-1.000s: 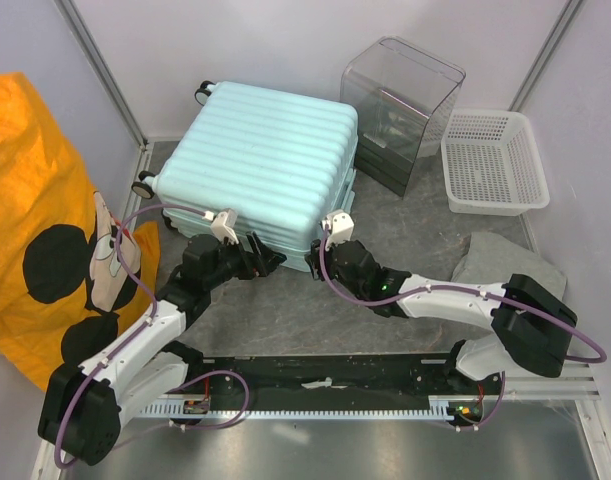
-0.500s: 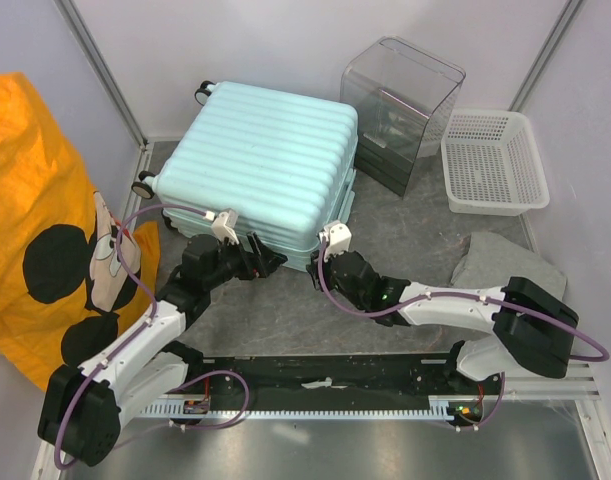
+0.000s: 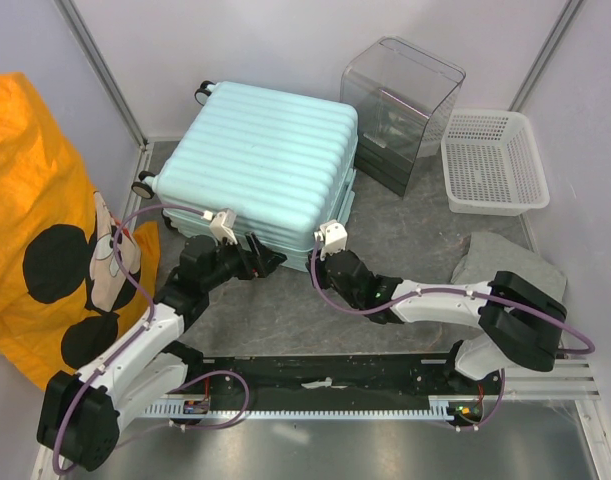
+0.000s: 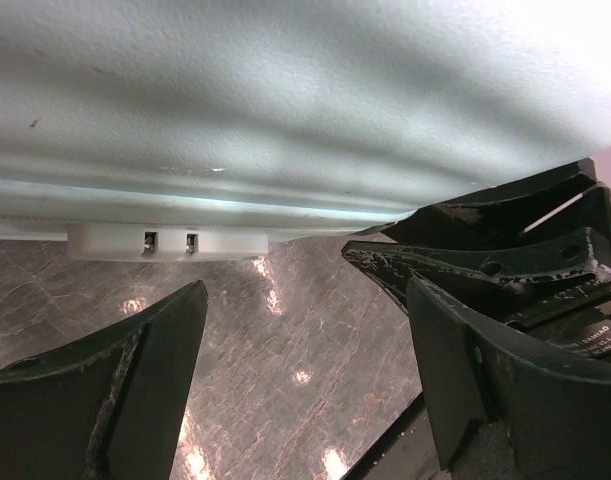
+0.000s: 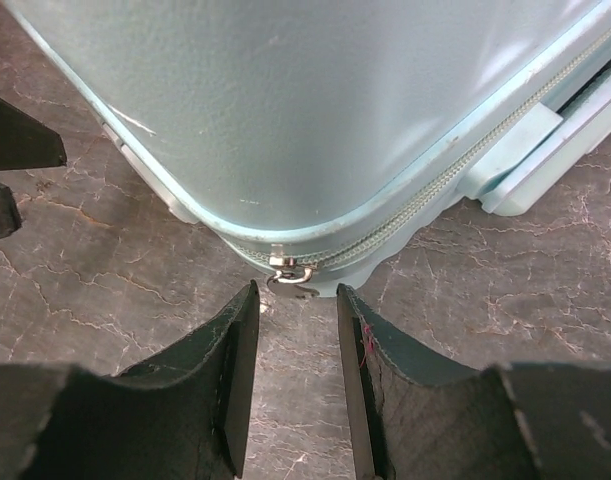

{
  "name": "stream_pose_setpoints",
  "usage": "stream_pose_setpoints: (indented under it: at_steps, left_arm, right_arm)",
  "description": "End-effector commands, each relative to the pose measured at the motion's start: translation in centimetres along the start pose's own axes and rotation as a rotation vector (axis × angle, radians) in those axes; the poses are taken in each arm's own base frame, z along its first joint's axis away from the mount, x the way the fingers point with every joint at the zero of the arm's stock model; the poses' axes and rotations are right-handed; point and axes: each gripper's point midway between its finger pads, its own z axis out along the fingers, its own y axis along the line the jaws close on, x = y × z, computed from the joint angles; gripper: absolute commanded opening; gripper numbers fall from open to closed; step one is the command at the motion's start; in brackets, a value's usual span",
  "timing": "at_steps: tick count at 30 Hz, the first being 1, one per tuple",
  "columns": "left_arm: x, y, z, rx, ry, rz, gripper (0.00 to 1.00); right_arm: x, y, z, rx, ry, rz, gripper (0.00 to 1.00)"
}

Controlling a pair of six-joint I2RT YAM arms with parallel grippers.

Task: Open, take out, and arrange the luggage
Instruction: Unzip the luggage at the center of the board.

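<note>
The luggage (image 3: 265, 165) lies closed and flat on the table (image 3: 415, 230). Its zipper pull (image 5: 290, 270) sits at the near corner, just ahead of the right end effector (image 5: 297, 305), whose jaws stand narrow and empty. The left end effector (image 4: 303, 305) stands wide.

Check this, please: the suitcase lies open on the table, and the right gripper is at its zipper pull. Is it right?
Not quite: the suitcase is closed, not open, as the top view shows. It does lie on the table, and the right gripper is at its zipper pull.
</note>
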Motion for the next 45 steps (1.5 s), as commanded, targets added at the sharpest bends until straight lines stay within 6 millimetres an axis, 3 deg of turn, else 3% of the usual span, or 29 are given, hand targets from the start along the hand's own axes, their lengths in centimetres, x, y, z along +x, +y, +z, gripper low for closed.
stream_pose_setpoints:
  at_steps: [1, 8, 15, 18, 25, 28, 34, 45]
  left_arm:
    - [-0.7, -0.6, -0.3, 0.025, -0.035, 0.020, 0.88]
    - [-0.5, -0.6, -0.3, 0.028, -0.029, 0.022, 0.88]
    - [-0.5, -0.6, -0.4, 0.031, -0.036, 0.040, 0.87]
    - [-0.3, -0.3, -0.3, 0.023, -0.031, 0.040, 0.87]
    - [0.0, 0.3, -0.2, 0.004, -0.032, 0.033, 0.87]
    - [0.0, 0.4, -0.2, 0.004, -0.038, 0.036, 0.86]
    - [0.1, 1.2, 0.3, -0.004, -0.067, 0.046, 0.83]
    - [-0.2, 0.1, 0.9, 0.080, -0.089, 0.104, 0.72]
  right_arm:
    - [-2.7, 1.2, 0.5, -0.019, -0.079, 0.040, 0.44]
    - [-3.3, 1.6, 1.2, -0.020, -0.099, 0.052, 0.44]
    - [-3.7, 1.0, 1.3, 0.021, -0.108, 0.058, 0.35]
    - [-3.8, 1.1, 1.3, 0.019, -0.111, 0.049, 0.28]
    - [-3.6, 0.8, 1.2, 0.020, -0.102, 0.008, 0.01]
    - [-3.2, 1.0, 0.9, -0.004, -0.095, -0.024, 0.00]
    - [-3.2, 3.2, 0.0, -0.159, -0.107, -0.047, 0.00]
    - [-2.9, 8.0, -0.1, -0.345, -0.100, -0.047, 0.00]
